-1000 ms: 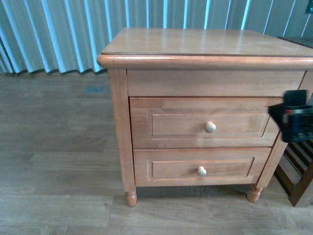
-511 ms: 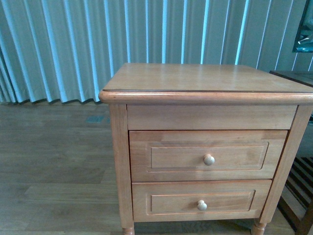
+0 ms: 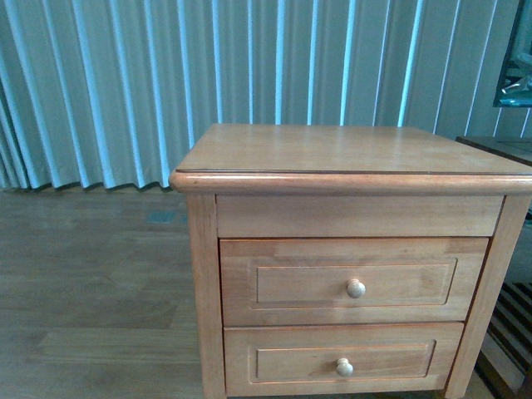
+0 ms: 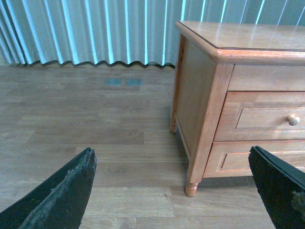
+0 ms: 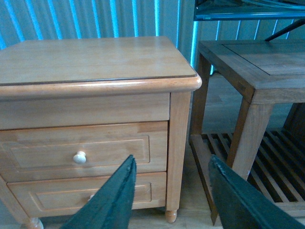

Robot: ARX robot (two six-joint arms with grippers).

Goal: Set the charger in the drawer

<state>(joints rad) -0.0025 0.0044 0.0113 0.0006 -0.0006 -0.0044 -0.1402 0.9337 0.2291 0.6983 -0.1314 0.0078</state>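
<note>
drawer (image 3: 353,281) at lower centre of the front view is shut, so nothing can be stowed yet. charger not seen. left tool (image 4: 171,191) is held wide and right tool (image 5: 169,195) is half open and closing, both empty, likely for the knob (image 3: 356,288).

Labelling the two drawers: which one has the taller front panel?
The upper drawer, directly beneath the cabinet top; its front is taller than the lower drawer. Both are shut, each with one round pale knob.

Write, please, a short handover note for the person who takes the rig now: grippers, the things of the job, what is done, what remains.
Left gripper: open, empty, off the nightstand's left side.
Right gripper: half open, closing, empty, in front of the nightstand.
Upper drawer: shut, knob untouched.
Charger: in no view; nightstand top is bare.
Done: nothing visible.
Left: find charger, open upper drawer, place charger inside.
</note>
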